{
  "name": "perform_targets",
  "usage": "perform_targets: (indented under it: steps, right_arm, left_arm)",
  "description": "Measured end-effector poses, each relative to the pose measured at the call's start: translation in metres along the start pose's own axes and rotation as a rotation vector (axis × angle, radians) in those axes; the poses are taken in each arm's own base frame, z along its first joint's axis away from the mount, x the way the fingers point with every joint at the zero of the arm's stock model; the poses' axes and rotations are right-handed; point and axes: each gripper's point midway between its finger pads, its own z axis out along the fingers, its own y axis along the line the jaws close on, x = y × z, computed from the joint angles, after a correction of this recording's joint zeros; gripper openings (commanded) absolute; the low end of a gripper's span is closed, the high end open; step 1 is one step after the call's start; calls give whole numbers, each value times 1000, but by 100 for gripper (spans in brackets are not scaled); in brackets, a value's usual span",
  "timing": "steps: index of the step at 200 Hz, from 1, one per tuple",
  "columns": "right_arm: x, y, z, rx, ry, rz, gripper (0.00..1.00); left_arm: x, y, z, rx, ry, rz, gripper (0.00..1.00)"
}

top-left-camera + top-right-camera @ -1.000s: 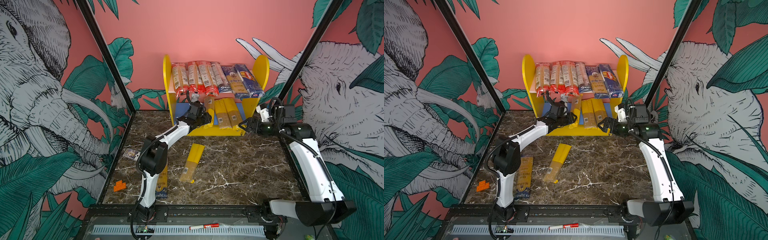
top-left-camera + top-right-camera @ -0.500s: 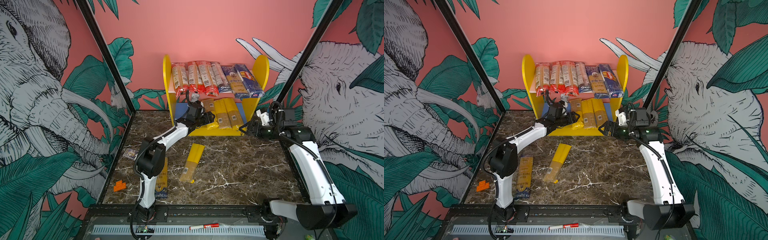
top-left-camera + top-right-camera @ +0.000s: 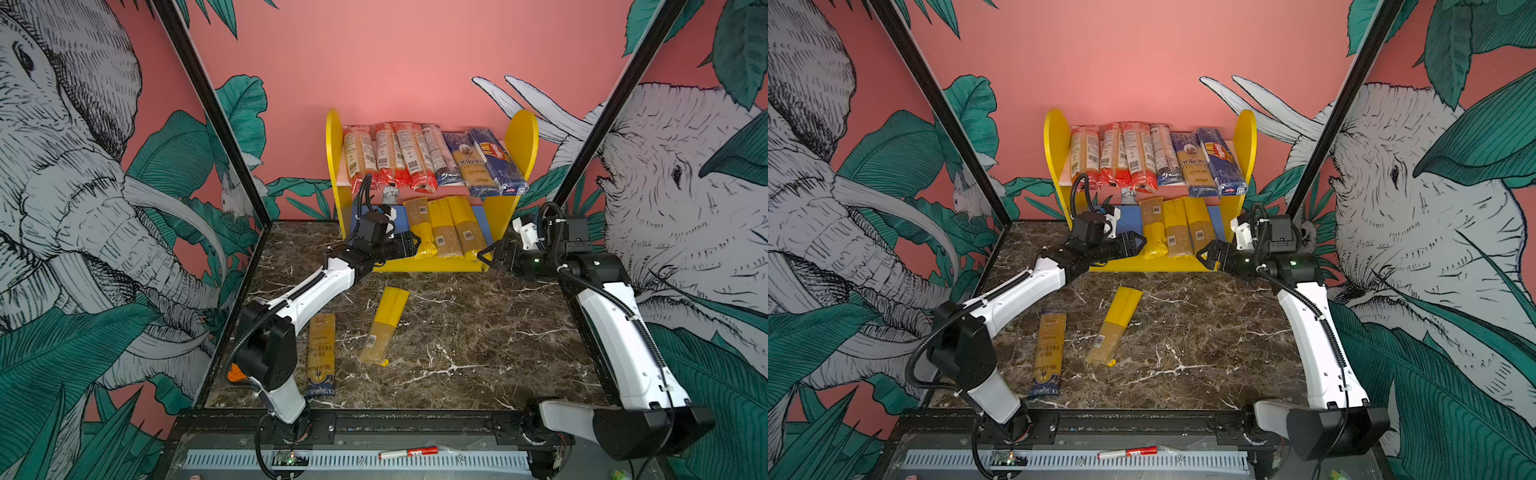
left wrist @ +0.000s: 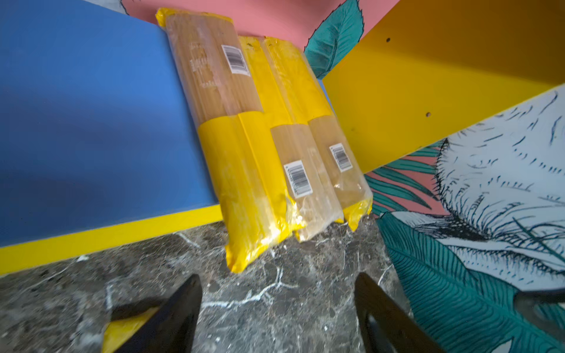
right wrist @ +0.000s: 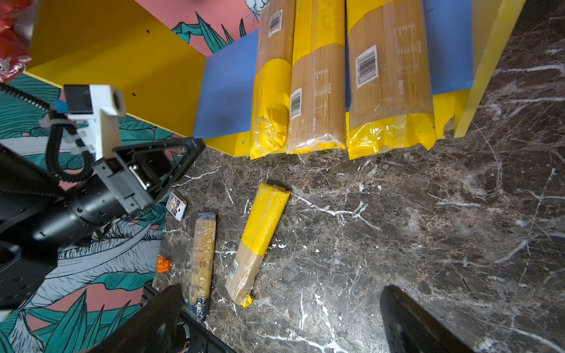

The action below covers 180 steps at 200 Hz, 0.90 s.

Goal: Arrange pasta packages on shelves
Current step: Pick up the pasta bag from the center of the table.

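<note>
Marble tabletop [image 3: 457, 332]; shelves [image 3: 524, 141] against pink wall [image 3: 395, 54]

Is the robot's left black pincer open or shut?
Open. The left black pincer has its two fingers wide apart, with only dark marble tabletop between them.

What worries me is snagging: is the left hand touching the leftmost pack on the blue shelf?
Apart. In the left wrist view the left hand is open, and bare marble separates it from the pack.
</note>
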Motion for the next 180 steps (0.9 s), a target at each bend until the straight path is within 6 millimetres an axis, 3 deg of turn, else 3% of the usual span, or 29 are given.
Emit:
perform_targets:
  steps: [63, 103, 135, 180]
  right_arm:
    - [22, 1, 30, 64, 82, -11, 99]
    - [23, 10, 33, 105, 78, -31, 100]
    - [21, 16, 36, 92, 66, -52, 100]
    - [22, 17, 62, 40, 119, -75, 99]
  left_arm:
    - [62, 25, -69, -94, 136, 98, 86]
    - [81, 33, -85, -109, 198, 128, 87]
    - [103, 51, -98, -163, 233, 114, 87]
    - [115, 60, -120, -240, 204, 57, 88]
